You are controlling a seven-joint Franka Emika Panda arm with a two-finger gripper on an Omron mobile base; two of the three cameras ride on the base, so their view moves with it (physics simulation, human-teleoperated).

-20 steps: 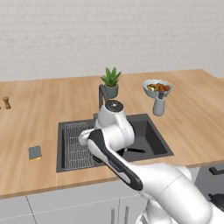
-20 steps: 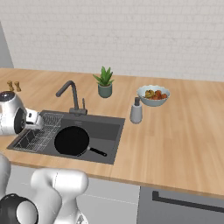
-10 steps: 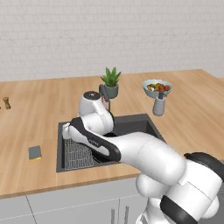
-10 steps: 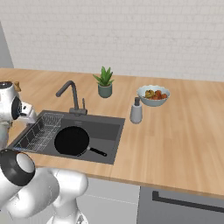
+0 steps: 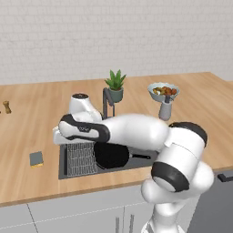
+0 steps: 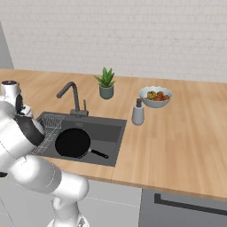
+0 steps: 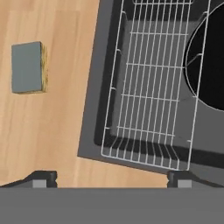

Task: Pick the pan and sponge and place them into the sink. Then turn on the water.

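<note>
The black pan (image 5: 111, 154) lies in the dark grey sink (image 5: 62, 166), its thin handle pointing right, beside the wire rack (image 7: 153, 87). On the wooden counter left of the sink lies the sponge (image 7: 27, 67), grey top up with a yellow edge; the left base view also shows the sponge (image 5: 36, 159). My gripper (image 7: 112, 177) hovers open over the sink's left rim, nothing between its fingertips (image 7: 43, 178), and the sponge is some way off from them. No water runs from the faucet (image 6: 71, 91).
A potted plant (image 5: 116, 84) stands behind the faucet. A fruit bowl (image 5: 164, 91) and a soap dispenser (image 5: 166, 109) sit right of the sink. A small brown grinder (image 5: 6, 107) stands far left on the counter.
My arm has swung left from over the middle of the sink to its left rim, nearer the sponge. The pan has stayed in the sink.
</note>
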